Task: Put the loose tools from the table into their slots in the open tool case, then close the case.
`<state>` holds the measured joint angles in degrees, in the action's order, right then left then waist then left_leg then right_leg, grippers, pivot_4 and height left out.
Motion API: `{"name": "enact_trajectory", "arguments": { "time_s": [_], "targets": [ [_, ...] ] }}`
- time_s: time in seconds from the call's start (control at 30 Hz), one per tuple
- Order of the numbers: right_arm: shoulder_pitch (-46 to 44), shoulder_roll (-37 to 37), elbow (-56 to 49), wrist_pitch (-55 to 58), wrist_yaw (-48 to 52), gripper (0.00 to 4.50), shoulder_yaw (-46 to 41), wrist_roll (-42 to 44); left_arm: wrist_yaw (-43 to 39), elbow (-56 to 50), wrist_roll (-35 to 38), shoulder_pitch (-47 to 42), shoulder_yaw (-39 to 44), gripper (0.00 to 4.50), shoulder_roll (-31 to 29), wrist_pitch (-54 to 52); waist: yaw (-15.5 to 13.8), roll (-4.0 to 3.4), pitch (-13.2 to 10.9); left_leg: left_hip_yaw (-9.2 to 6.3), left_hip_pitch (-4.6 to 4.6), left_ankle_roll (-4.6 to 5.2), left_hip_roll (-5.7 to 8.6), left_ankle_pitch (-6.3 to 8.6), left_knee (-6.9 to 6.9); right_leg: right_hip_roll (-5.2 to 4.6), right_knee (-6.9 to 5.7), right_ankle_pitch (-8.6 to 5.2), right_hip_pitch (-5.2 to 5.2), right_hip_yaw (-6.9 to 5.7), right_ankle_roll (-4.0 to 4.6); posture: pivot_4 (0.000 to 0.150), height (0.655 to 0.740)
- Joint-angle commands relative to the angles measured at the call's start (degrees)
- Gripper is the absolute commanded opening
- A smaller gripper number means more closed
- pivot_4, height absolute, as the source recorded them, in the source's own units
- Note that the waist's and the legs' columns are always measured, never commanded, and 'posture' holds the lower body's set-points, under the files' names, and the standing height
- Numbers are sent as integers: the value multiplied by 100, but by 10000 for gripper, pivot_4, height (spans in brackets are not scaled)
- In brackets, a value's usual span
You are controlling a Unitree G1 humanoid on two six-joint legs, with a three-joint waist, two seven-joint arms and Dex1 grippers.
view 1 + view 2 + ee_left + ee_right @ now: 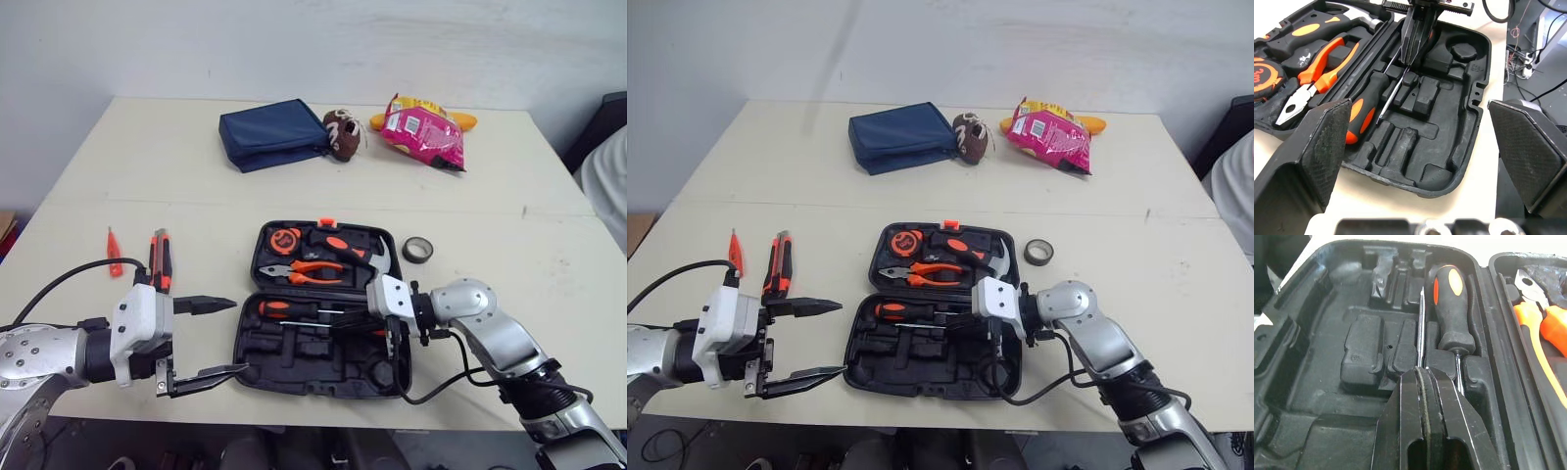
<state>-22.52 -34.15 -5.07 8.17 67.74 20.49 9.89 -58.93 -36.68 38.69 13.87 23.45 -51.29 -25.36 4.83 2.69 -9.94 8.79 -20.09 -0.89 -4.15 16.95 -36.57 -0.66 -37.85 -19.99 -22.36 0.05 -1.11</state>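
- Blue pouch (272,134): lies flat at the far side of the table (147,166).
- Brown shoe: touches the pouch's right end.
- Pink snack bag (423,135): just right of the shoe.
- Yellow item (464,120): partly hidden behind the snack bag.
- Person's white garment (609,181): at the right edge, beyond the table.

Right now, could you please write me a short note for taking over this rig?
Left gripper open and empty, beside the case's left edge.
Right gripper shut on the thin screwdriver over the case's near half.
Stowed: tape measure, pliers, hammer, big screwdriver.
To do: seat the thin screwdriver; stow knife and red tester (left of case) and tape roll (right of case); close case.
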Motion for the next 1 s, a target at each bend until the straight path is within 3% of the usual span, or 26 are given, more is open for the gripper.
{"name": "enact_trajectory", "arguments": {
  "time_s": [0.03, 0.13, 0.27, 0.37, 0.47, 0.53, 0.57, 0.73, 0.83, 1.0],
  "targets": [
    [161, 73, 268, 147, -147, 427, 245, -307, -28, 86, -94, -31, 7, 45000, 30, 149, 8, 17, 11, 0, 2, -4, 0, -5, 7, 0, 0, 0, -1, -1, 5, 1500, 7400],
    [184, 36, 86, 59, -3, 427, 16, -23, -37, 184, -185, 20, 69, 45000, 67, 259, 2, 12, 8, 0, 8, -17, -1, -25, 36, 0, 1, 5, -9, -6, 25, 1500, 7400],
    [278, 230, -298, -163, 353, 427, -1044, 1426, 12, 377, -322, 176, 303, 45000, 231, 483, -24, -15, -11, -13, -11, -21, -1, -33, 49, 3, -1, -1, -30, -18, 37, 1500, 7400],
    [436, -128, -364, -441, 855, 427, -1763, 1990, 98, 633, -290, 457, 797, 45000, 432, 531, -27, -44, -31, -13, -29, -18, 0, -30, 49, 2, 3, -1, -42, -18, 35, 1500, 7400],
    [539, -466, -364, 250, 622, 427, -2301, 2418, 73, 858, -380, 776, 1185, 45000, 574, 665, -29, -43, -31, -14, -32, -19, -1, -24, 49, 2, 14, -6, -42, -22, 27, 1500, 7400],
    [731, -653, -166, 68, 598, 427, -2832, 2485, 97, 1136, -467, 1030, 1585, 45000, 714, 805, -25, -39, -30, -15, -32, -20, -1, -21, 50, 2, 19, -7, -42, -23, 26, 1500, 7400],
    [911, -802, 126, -353, 661, 6884, -3153, 2292, 106, 1390, -598, 1177, 1860, 45000, 763, 960, -29, -40, -30, -16, -33, -17, -1, -18, 51, 2, 20, -7, -42, -23, 27, 1500, 7400],
    [1422, -1411, 1773, -2103, 697, 30925, -4200, 1554, 23, 2549, -930, 1488, 2788, 45000, 771, 1642, -39, -39, -33, -15, -33, -6, 2, -11, 50, 1, 36, -10, -38, -26, 27, 1500, 7400],
    [1871, -1733, 3036, -2880, 686, 44848, -4830, 1400, 382, 3753, -1006, 1161, 3348, 45000, 630, 1973, -59, -36, -34, -15, -26, -3, 3, -10, 47, 0, 40, -10, -29, -26, 28, 1500, 7400],
    [1646, -2181, 4946, -3285, 293, 44848, -5190, 1256, 479, 4825, -1017, 1071, 3611, 45000, 510, 2126, 16, -45, -43, -14, -14, -4, 2, -9, 49, -5, 41, -18, -19, -27, 42, 1500, 7400]
  ]
}}
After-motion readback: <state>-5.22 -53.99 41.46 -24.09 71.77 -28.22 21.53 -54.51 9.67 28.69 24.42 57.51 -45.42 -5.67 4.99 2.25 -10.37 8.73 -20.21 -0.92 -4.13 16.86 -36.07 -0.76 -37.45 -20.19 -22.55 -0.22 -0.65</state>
